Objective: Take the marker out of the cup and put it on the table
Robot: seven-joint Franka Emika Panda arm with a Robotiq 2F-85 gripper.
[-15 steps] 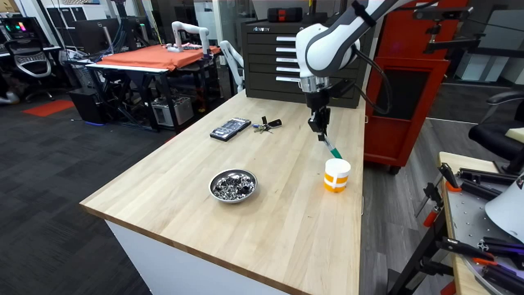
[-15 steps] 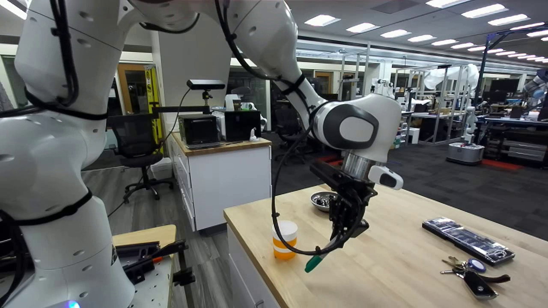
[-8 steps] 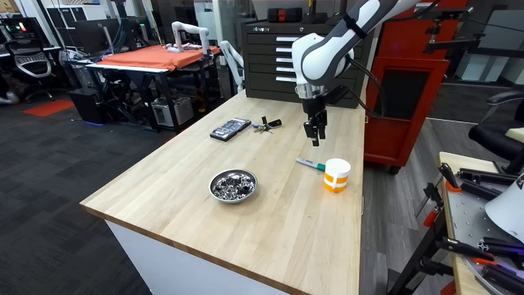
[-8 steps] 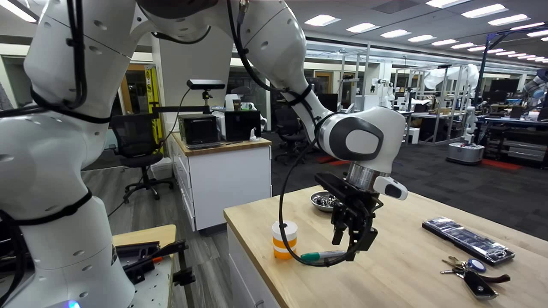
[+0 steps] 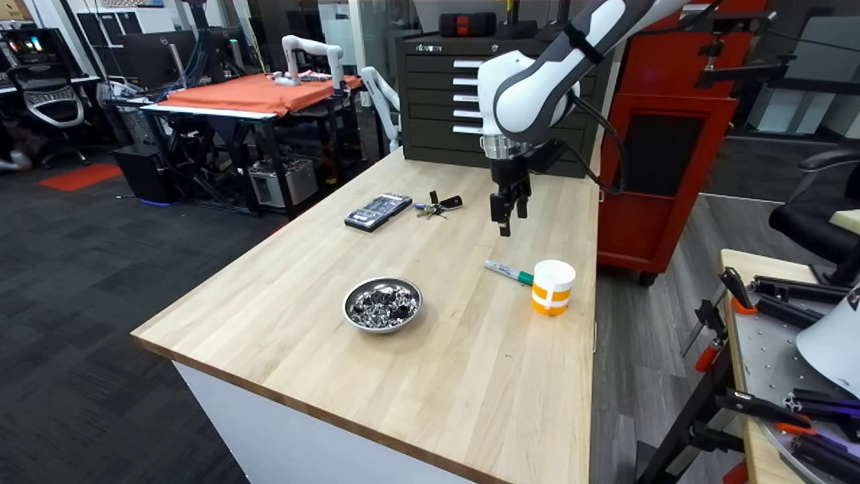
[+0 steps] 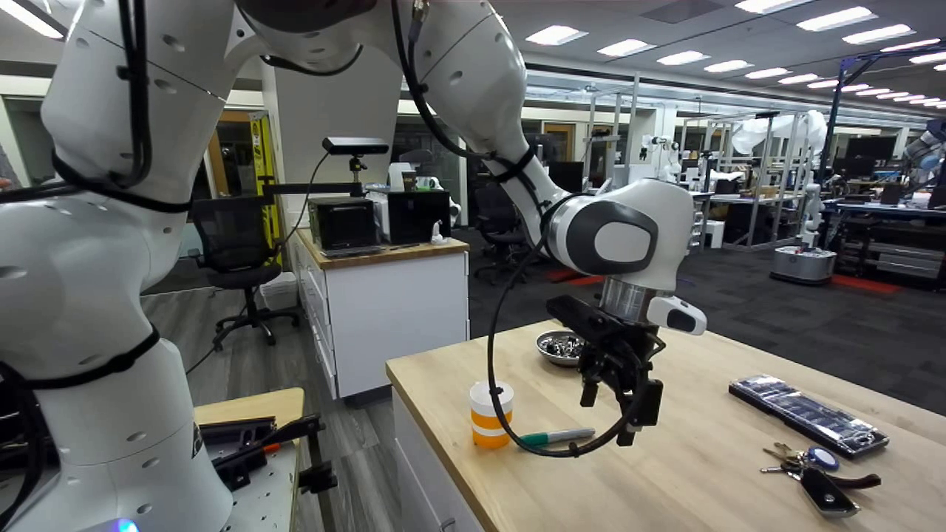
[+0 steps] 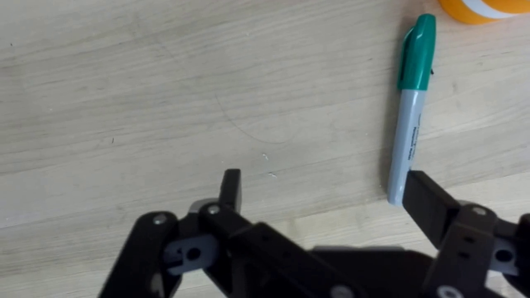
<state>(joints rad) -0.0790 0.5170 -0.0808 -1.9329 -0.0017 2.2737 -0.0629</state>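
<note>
The marker (image 5: pixel 508 272), pale grey with a green cap, lies flat on the light wood table (image 5: pixel 443 376). Its capped end points at the foot of the cup (image 5: pixel 553 286), white with orange bands, which stands upright near the table's edge. In the wrist view the marker (image 7: pixel 408 124) lies to the right, and part of the cup (image 7: pixel 480 10) shows in the top corner. My gripper (image 7: pixel 323 178) is open above the table with nothing between its fingers; one finger overlaps the marker's grey end in that view. In an exterior view the gripper (image 6: pixel 607 421) hangs apart from the marker (image 6: pixel 565 436).
A metal bowl (image 5: pixel 383 306) with shiny bits stands on the table. Keys (image 5: pixel 438 205) and a flat black case (image 5: pixel 378 212) lie farther back. A dark drawer chest (image 5: pixel 443 101) stands at the table's far end. The arm's black cable (image 6: pixel 489 355) loops down in front of the cup.
One second ago the gripper was shut on the tilted marker beside the cup. It has opened, the marker has dropped flat onto the table, and the gripper has moved slightly away from the cup.
</note>
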